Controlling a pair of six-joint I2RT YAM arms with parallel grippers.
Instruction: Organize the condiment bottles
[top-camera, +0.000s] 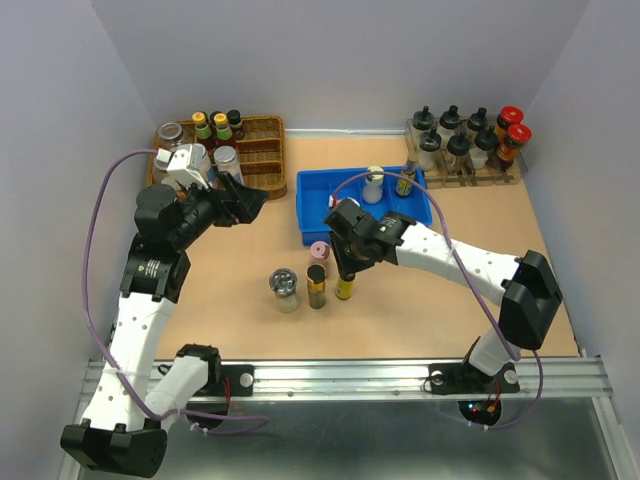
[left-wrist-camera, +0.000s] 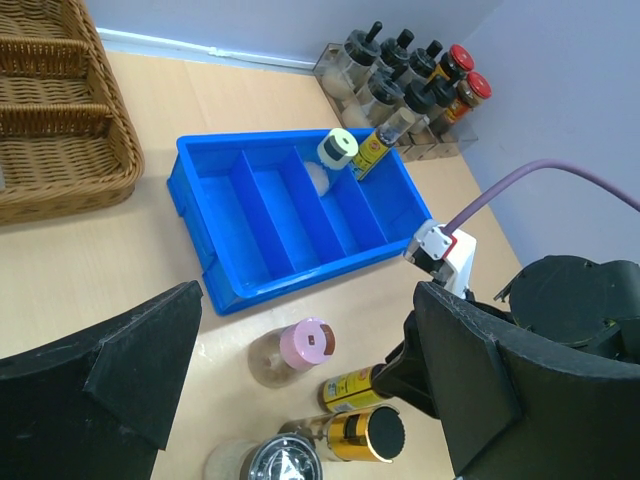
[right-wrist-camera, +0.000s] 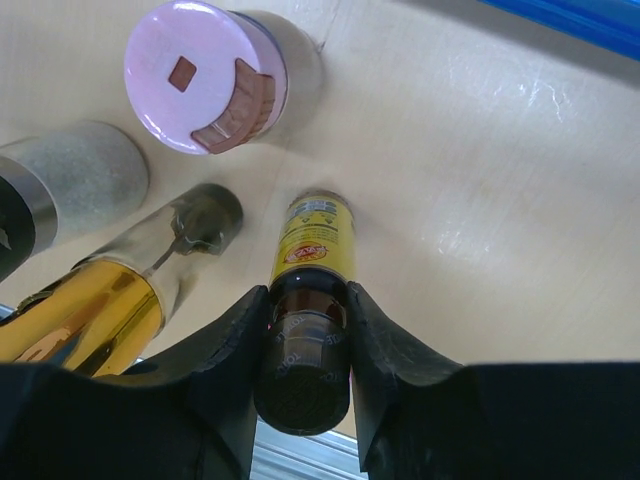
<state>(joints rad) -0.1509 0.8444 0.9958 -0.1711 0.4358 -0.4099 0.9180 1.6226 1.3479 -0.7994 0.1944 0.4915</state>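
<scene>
Item: slim yellow-labelled bottle (right-wrist-camera: 314, 235), round, dark cap, brown upper body. It stands upright on the table just in front of the blue tray (top-camera: 304, 205), not yet inside it.
Right gripper (right-wrist-camera: 306, 340): clamped on that bottle's upper body just under the cap, one finger on each side.
Left gripper (top-camera: 248, 200): spread wide and empty, just left of the tray.
Handling: likely light and rigid. The smooth wall may slip, so the shoulder below the cap looks the better hold. Tall and narrow, it would probably tip if set down tilted.
Material: glass or plastic cannot be told from these views, so best treated as breakable.
Neighbours: gold-bodied dark-capped bottle (right-wrist-camera: 110, 300), pink-lidded jar (right-wrist-camera: 205, 75) and silver-lidded jar (top-camera: 284, 288), all in front of the tray, close beside the held bottle but apart from it.
Already in tray: pale-green-lidded jar (left-wrist-camera: 337, 150) and second yellow-labelled bottle (left-wrist-camera: 375, 150), at its far end.
Tray: glossy hard blue plastic, with straight dividers forming long compartments.
</scene>
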